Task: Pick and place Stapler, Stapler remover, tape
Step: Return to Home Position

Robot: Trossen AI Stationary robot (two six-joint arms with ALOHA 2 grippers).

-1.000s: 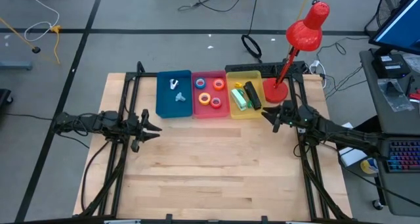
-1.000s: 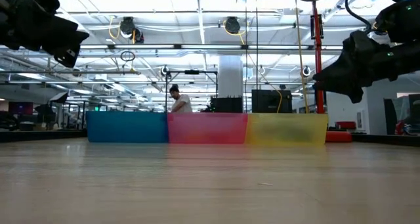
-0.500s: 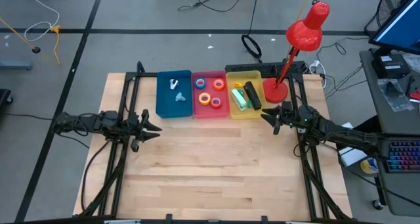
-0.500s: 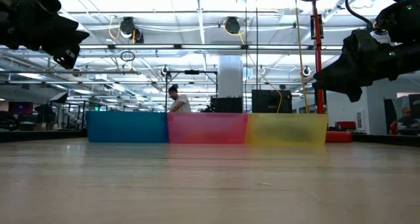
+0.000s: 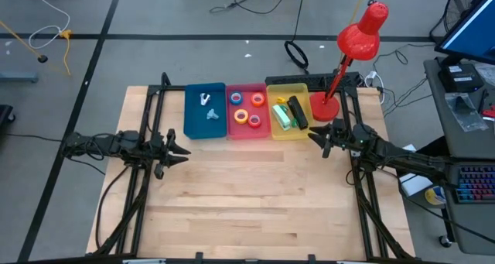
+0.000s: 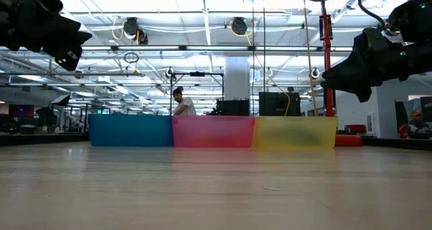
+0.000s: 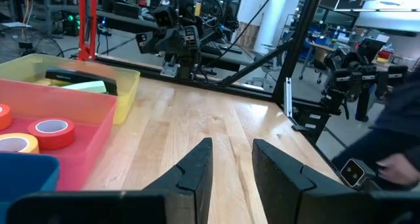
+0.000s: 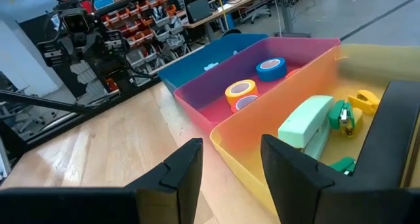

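Looking down on the tabletop (image 5: pixel 247 210), you see three bins butted wall to wall along its far edge, the pink bin (image 5: pixel 248 135) in the middle. From the pink bin's front wall, bare wood runs to the near edge, bounded left and right by the black frame rails (image 5: pixel 147 179).

The left hand (image 5: pixel 184 151) hangs left of the pink bin and nearer than it, off the front corner of the blue bin (image 5: pixel 193 129). Its fingers (image 7: pixel 197 168) stand apart with only tabletop showing between them. The right hand (image 5: pixel 312 135) hangs right of the pink bin, at the front corner of the yellow bin (image 5: pixel 288 134). The low view shows it raised above bin height. Its fingers (image 8: pixel 187 165) are likewise spread, and nothing is held.

Contents:
- **Pink bin:** all four tape rolls lie flat. The blue roll (image 5: pixel 237 99) and orange roll (image 5: pixel 257 99) sit toward the back wall. The yellow roll (image 5: pixel 240 115) and red roll (image 5: pixel 254 121) sit toward the front.
- **Blue bin, touching the pink bin's left wall:** two small staple removers, one pale (image 5: pixel 204 99) and one bluish (image 5: pixel 213 114).
- **Yellow bin, touching the pink bin's right wall:** a pale green stapler (image 5: pixel 282 115) beside a black stapler (image 5: pixel 298 114).

A red lamp (image 5: pixel 360 32) stands with its base just beyond the yellow bin, on the side away from the pink bin.
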